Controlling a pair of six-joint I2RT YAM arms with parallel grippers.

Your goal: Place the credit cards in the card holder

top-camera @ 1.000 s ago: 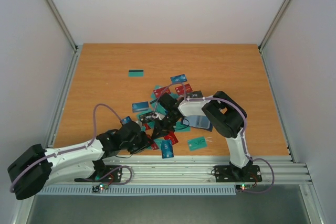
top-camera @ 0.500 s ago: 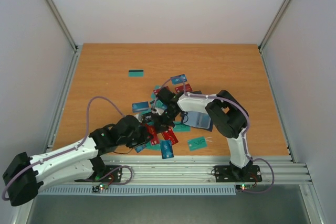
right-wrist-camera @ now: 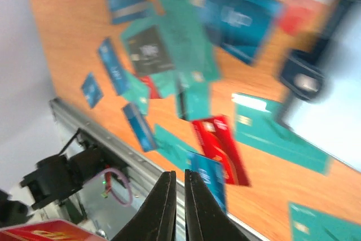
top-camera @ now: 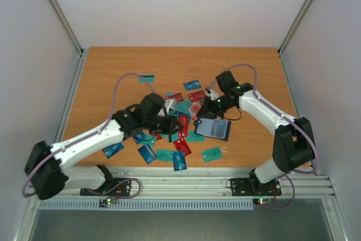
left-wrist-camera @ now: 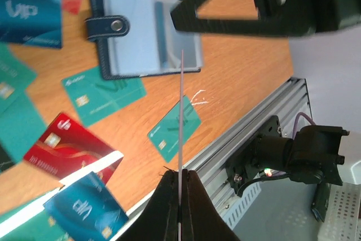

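One card holder (top-camera: 214,128) lies open on the table (top-camera: 254,71): navy rim, pale blue inside, snap tab. Some fifteen credit cards (top-camera: 181,146) in blue, teal and red scatter left of it. Beside it, the left gripper (left-wrist-camera: 179,180) pinches one red card (left-wrist-camera: 181,100) edge-on. Just beyond it, the right gripper (right-wrist-camera: 178,179) has its fingers nearly together; blur hides any grip.
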